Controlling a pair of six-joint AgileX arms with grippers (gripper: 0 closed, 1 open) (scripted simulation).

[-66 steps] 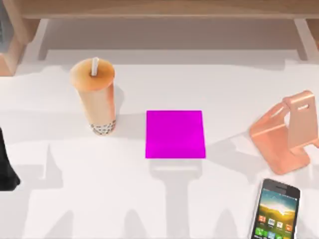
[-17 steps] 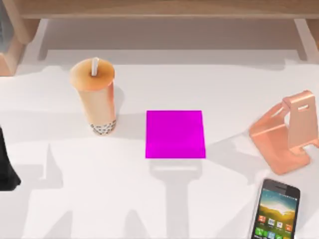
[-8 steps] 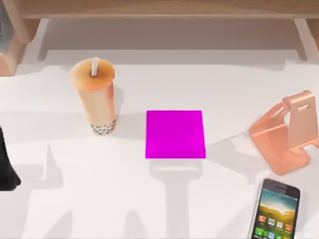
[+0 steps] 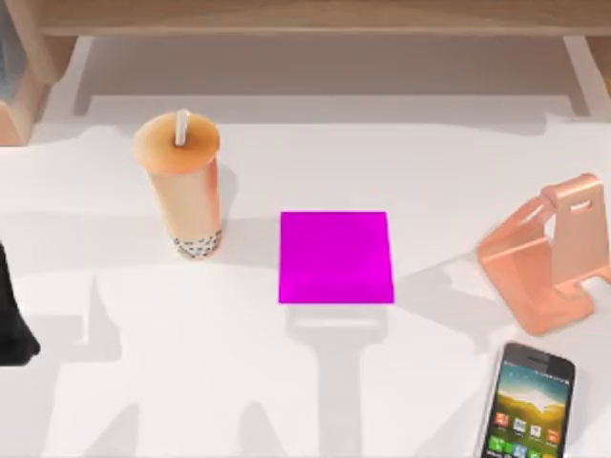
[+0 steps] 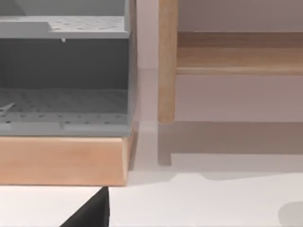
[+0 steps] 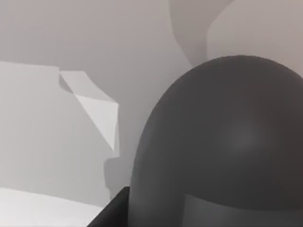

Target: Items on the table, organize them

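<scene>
The white surface (image 4: 239, 382) carries a tidy scatter of things under the light wooden shelf frame (image 4: 305, 19) that runs along its far edge. Toward the left stands the bubble tea cup (image 4: 183, 186) — upright, orange-beige, dark pearls showing at its base and a white straw (image 4: 180, 127) poking up through the lid. Just right of it, apart from it, a flat magenta square (image 4: 335, 257) lies near the middle. Well over on the right sits a copper-pink phone stand (image 4: 554, 258), and just in front of that stand, at the near edge, the smartphone (image 4: 524, 401) lies face up with its colourful app screen showing, its lower end cut off by the frame's edge.

At the far left edge of the top view a black part of the left arm (image 4: 11, 320) pokes in. The left wrist view looks at a grey perforated tray (image 5: 64, 75) resting on a wooden block (image 5: 64, 160), with a post of the shelf frame beside it; a dark wedge sits at the near edge, and I cannot tell how the left claw stands.

The right wrist view is close against the dark grey computer mouse (image 6: 227, 142) — its rounded back looms large over the pale surface. Whether the right claw is spread or pressed together, I cannot tell.
</scene>
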